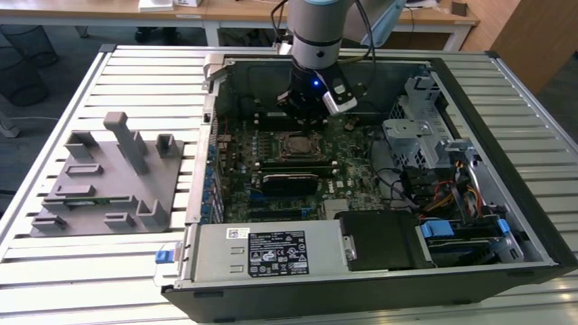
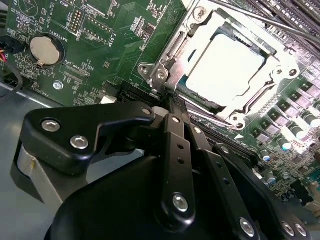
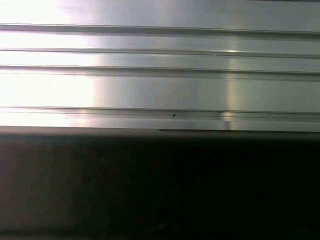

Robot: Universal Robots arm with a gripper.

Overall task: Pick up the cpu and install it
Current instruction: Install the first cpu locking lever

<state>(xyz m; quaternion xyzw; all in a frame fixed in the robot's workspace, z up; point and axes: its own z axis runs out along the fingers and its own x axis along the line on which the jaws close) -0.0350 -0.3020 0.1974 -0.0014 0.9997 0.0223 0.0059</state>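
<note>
The cpu (image 2: 225, 67), a flat square chip with a bright silvery top, lies inside the metal-framed socket (image 2: 167, 55) on the green motherboard. In the second wrist view my gripper (image 2: 171, 100) has its black fingers (image 2: 176, 131) drawn together, with nothing between them. Their tips sit at the socket frame's edge, beside the cpu. In the exterior view the gripper (image 1: 302, 123) hangs inside the open computer case, just behind the socket (image 1: 296, 144).
A grey fixture block (image 1: 104, 176) holding a green memory stick (image 1: 86, 200) stands on the slatted table at the exterior view's left. The case holds a power supply (image 1: 271, 252), a drive cage (image 1: 424, 132) and cables (image 1: 442, 196). A coin battery (image 2: 45, 50) sits on the board.
</note>
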